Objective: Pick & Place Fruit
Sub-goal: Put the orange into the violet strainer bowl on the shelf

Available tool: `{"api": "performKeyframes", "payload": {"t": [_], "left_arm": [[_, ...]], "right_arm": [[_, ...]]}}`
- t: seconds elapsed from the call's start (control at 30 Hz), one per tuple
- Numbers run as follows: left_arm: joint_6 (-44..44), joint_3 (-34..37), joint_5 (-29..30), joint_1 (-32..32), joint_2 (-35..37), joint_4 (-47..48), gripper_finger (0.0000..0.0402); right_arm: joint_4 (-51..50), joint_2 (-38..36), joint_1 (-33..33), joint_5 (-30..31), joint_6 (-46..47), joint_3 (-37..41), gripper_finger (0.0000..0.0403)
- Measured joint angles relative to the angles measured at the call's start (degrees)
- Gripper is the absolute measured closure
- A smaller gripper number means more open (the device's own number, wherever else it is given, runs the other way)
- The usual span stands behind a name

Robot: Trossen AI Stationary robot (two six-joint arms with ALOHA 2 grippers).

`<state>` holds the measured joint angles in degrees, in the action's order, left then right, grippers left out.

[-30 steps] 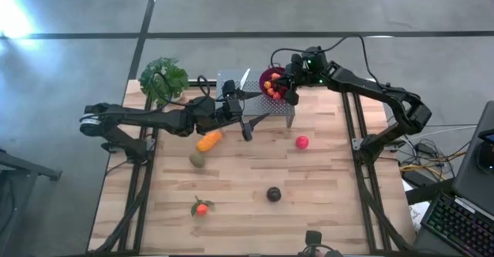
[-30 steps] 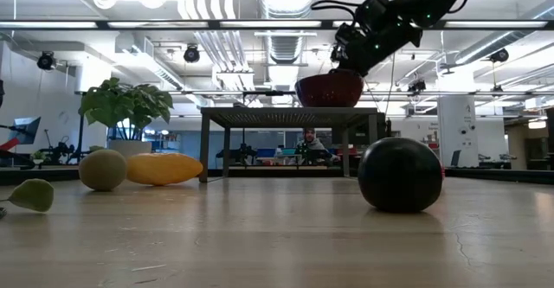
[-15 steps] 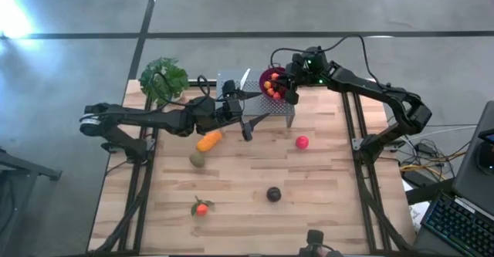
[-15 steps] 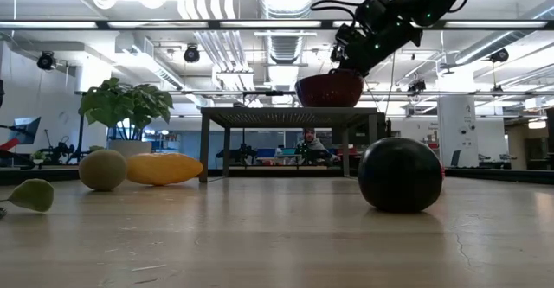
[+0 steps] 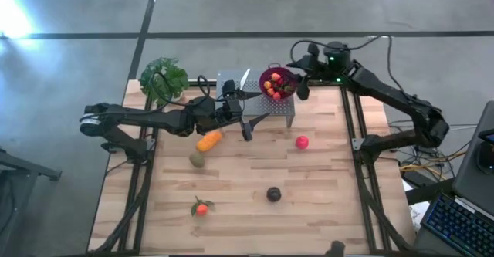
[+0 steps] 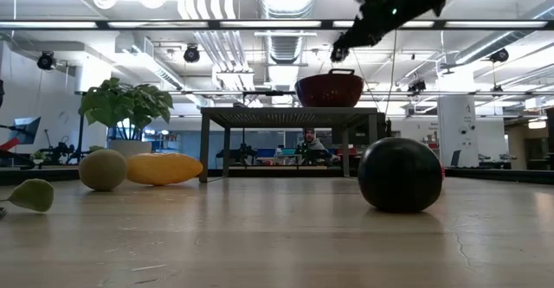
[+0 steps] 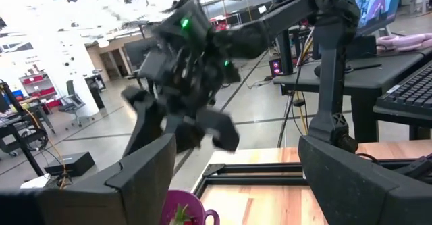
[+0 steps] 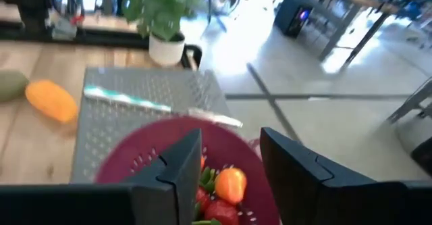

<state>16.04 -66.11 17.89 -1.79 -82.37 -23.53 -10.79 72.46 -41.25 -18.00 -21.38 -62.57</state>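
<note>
Fruit (image 5: 275, 87) fills the purple bowl (image 5: 287, 75); right tool (image 5: 302, 89) parted and empty, no writing legible.

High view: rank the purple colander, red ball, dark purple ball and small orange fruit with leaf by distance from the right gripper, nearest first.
From the right gripper, jaws part open, at the table's far edge:
1. Purple colander, just left of it on the grey stand.
2. Red ball, mid-table, right side.
3. Dark purple ball, nearer the front.
4. Small orange fruit with leaf, front left.

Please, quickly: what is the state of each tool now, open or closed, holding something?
Left tool: open, holding nothing, beside the grey stand.
Right tool: open, empty, above the purple colander.
</note>
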Motion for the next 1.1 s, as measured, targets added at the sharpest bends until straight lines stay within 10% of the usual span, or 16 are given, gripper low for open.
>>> {"api": "performKeyframes", "payload": {"t": [1.1], "left_arm": [[0.02, 0.0, 0.17, 0.0, 0.0, 0.03, 0.0085]], "right_arm": [[-28.93, -20.49, 11.87, 15.62, 16.03, 5.39, 0.003]]}}
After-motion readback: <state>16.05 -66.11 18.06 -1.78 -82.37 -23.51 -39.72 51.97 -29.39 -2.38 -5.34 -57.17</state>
